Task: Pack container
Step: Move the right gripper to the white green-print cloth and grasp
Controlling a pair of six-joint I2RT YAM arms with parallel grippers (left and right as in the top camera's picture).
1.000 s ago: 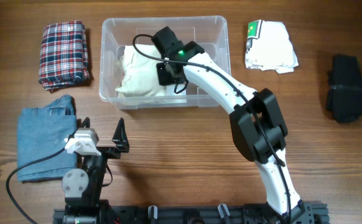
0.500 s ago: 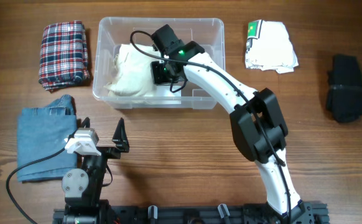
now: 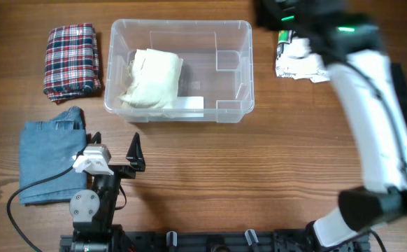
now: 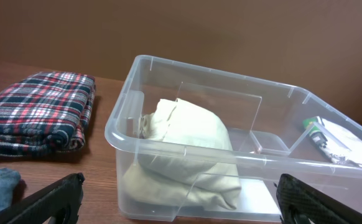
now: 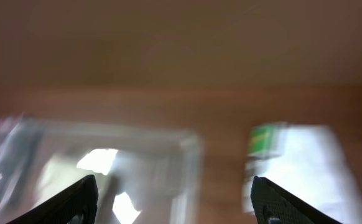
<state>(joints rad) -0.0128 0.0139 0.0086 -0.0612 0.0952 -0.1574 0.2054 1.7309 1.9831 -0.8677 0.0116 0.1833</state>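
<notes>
The clear container stands at the back middle of the table, with a folded cream garment lying in its left half. Blurred by motion, my right gripper is high over the table's back right, just right of the container and above a white garment with a green label. Its wrist view shows it open and holding nothing, with the container on the left and the white garment on the right. My left gripper rests open near the front, facing the container and the cream garment.
A folded plaid garment lies left of the container. A folded denim garment lies at the front left beside my left arm. A black garment lies at the far right, partly hidden by the right arm.
My right gripper has opened and left the cream garment in the container. It has risen out and swung right, towards the white garment. The left arm has not moved.
</notes>
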